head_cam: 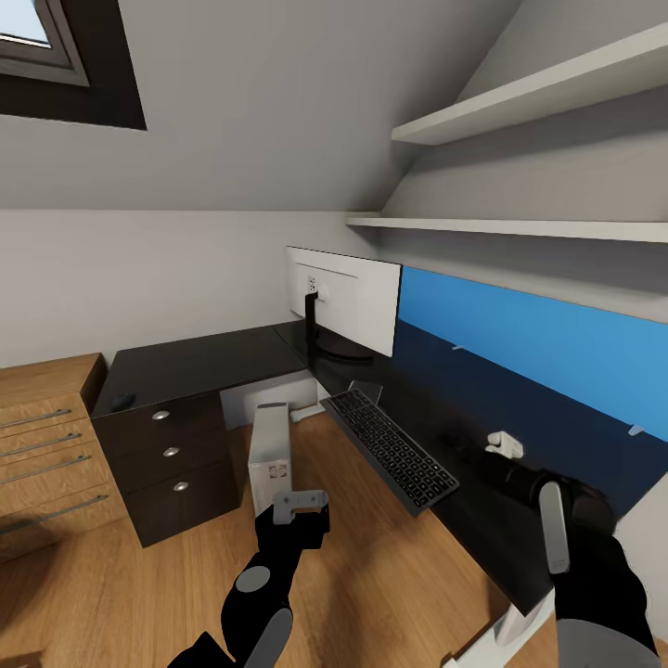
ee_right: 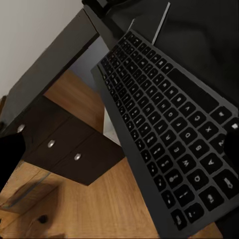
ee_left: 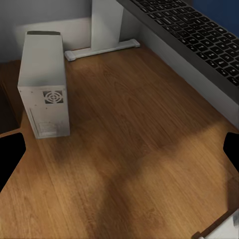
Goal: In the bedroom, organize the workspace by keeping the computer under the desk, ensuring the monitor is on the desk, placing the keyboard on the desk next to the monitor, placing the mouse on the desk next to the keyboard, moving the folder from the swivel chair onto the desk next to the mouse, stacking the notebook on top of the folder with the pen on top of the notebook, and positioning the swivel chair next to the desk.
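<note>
The slim black keyboard [head_cam: 390, 449] overhangs the glossy desk's [head_cam: 199, 362] front edge; the boxy pale computer [head_cam: 272, 448] stands on the wood floor [head_cam: 371, 566]. Left gripper [head_cam: 301, 508] seems open, empty; right gripper [head_cam: 504, 443]: I cannot tell.

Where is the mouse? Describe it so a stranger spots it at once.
Find the L-shaped black desk; follow its left wing to the outer end above the knobbed drawers. The mouse is the small dark oval there, far from the keyboard.
</note>
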`<state>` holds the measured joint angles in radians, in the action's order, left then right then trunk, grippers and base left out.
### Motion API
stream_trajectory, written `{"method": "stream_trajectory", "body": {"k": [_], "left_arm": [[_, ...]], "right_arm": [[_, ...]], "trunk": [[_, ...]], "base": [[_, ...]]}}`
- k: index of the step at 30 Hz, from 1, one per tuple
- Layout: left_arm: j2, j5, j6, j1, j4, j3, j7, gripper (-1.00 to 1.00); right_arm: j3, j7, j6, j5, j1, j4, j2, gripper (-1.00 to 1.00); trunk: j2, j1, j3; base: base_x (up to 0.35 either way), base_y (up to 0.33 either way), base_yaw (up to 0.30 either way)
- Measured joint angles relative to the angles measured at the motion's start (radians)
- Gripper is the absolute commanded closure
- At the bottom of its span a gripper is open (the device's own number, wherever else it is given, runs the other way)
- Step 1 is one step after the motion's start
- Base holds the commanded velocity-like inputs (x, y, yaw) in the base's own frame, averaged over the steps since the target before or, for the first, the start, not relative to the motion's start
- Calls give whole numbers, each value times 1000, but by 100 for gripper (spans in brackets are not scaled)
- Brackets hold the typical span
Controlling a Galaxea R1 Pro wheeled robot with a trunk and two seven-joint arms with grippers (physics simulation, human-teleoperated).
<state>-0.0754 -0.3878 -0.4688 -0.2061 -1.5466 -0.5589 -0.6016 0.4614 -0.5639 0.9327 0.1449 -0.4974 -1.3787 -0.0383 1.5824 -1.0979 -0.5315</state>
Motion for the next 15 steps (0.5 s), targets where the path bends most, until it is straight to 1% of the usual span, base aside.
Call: {"method": "stream_trajectory", "body": {"k": [1,7,15], "left_arm": [[0,0,0,0,0,0,0,-100],[0,-1,0,0,0,-1,0,-100],[0,-2,0,0,0,0,0,-100]], "right_arm": [[-1,-25,0,0,0,30,0,-100],[-4,-98,-15,2,0,115,-2,-100],[-7,-132,-105,3,0,199,-17,-100]], "trunk": [[0,0,0],[0,0,0],[0,0,0]], "base": [[0,0,0],[0,0,0],[0,0,0]]}}
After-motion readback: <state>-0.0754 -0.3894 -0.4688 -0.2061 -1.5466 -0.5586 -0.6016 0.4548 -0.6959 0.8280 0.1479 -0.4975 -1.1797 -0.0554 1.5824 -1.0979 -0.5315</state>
